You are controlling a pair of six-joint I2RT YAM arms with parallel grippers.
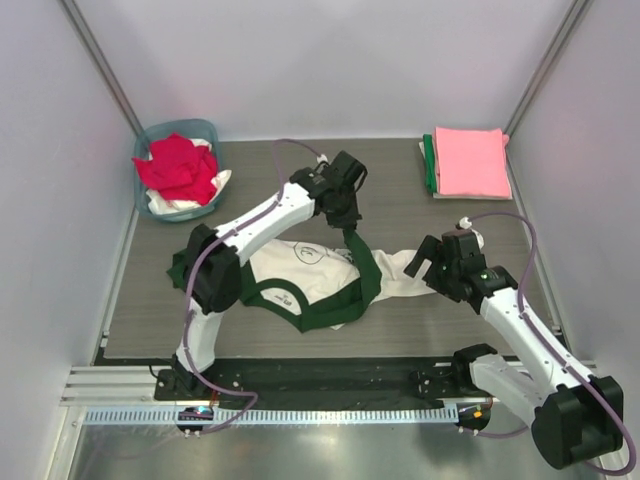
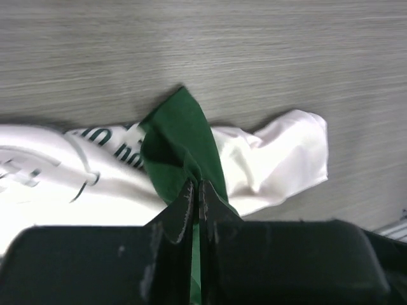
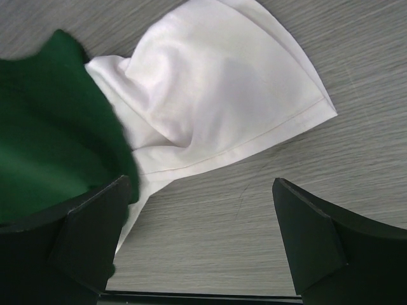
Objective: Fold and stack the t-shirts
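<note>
Top external view puts the cream shirt (image 1: 300, 270) at the middle of the worktop (image 1: 260, 170), lying loosely spread between the two arms. The left fingers (image 2: 184, 213) are pinched tight on the green sleeve (image 2: 181, 146), which rises off the shirt as a taut strip near frame centre. Holding it by its end probably lets the arm carry the sleeve inward across the body for a fold. The right fingers (image 3: 95, 232) stand wide apart with nothing between them, low over the hemmed cream corner (image 3: 241, 95) at the shirt's right end. They seem placed to pin or pick up that bunched corner so the cloth does not drag along with the lifted sleeve. At upper right a folded stack (image 1: 468, 160), pink over green, marks where the finished shirt should go. At upper left the basket (image 1: 200, 126) holds a red shirt (image 1: 180, 168) over white cloth, not yet folded.
</note>
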